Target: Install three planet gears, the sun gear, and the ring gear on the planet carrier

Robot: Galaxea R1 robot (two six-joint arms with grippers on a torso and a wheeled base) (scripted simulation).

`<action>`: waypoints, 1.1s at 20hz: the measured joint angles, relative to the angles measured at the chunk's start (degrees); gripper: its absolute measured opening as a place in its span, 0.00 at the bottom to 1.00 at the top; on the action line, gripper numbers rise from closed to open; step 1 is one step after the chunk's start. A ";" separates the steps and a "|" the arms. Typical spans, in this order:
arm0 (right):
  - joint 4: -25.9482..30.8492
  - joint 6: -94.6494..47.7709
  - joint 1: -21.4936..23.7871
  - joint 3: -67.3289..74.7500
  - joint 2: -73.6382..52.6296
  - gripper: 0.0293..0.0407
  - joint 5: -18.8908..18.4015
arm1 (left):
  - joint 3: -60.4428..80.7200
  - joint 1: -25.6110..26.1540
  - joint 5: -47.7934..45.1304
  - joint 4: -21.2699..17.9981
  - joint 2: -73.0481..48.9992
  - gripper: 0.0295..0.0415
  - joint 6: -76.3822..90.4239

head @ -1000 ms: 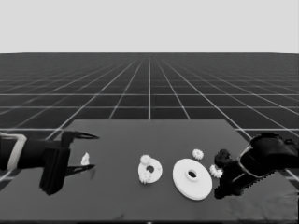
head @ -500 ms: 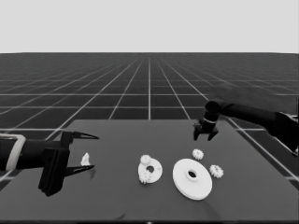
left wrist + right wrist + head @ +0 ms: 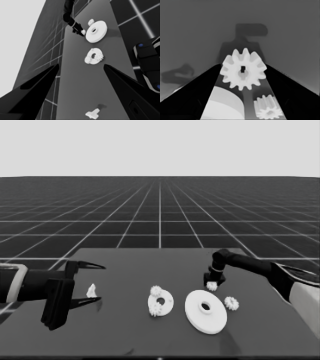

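The right gripper (image 3: 212, 285), right of centre in the head view, has its jaws open around 1 planet gear (image 3: 243, 69). The larger round part (image 3: 205, 311) lies lower right of centre, the smaller round part (image 3: 161, 302) beside it carrying 2 gears. The left gripper (image 3: 88, 283) waits at left, jaws wide.

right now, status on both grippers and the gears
Right gripper down at a gear, fingers either side. Left gripper parked at table's left end, open. Two gears on smaller round part. Nothing blocking.
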 joint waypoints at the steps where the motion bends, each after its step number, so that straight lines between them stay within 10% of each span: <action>1: -0.03 -0.03 0.00 -0.08 0.02 0.21 0.06 | 0.00 0.00 0.00 0.00 0.00 0.75 0.00; 9: -0.09 -0.07 0.01 -0.20 0.08 0.17 0.18 | 0.00 0.00 0.00 0.00 0.00 0.75 0.00; 12: 7.68 6.99 15.16 15.71 -7.27 0.17 -13.50 | 0.00 0.00 0.00 0.00 0.00 0.75 0.00; 19: 10.62 5.58 19.67 12.80 -5.94 0.17 -16.58 | 0.00 0.00 0.00 0.00 0.00 0.75 0.00; 22: 11.51 42.08 19.96 36.55 6.25 0.17 -15.85 | 0.00 0.00 0.00 0.00 0.00 0.75 0.00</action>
